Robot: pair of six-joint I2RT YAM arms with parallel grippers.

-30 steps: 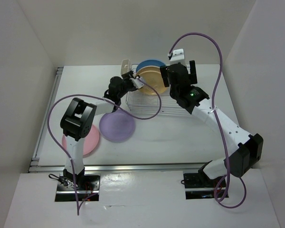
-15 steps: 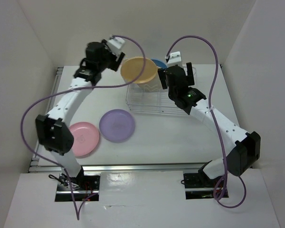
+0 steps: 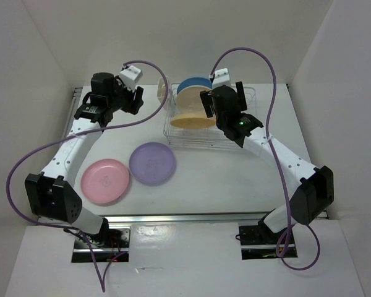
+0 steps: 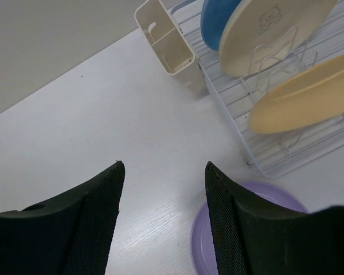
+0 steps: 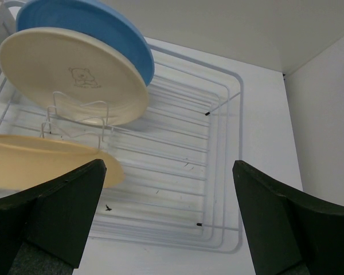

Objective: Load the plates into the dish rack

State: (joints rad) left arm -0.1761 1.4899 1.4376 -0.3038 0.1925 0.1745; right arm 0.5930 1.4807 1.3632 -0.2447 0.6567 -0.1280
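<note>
Withdrawn left tool gapes empty like right tool; yellow-orange plate leans, steeply on its edge, in dish rack.

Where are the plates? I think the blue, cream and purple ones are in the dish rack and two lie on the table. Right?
Not quite. The third one in the dish rack is the yellow-orange plate, beside the blue plate and cream plate; the right wrist view shows it. The purple plate lies on the table by the pink plate.
</note>
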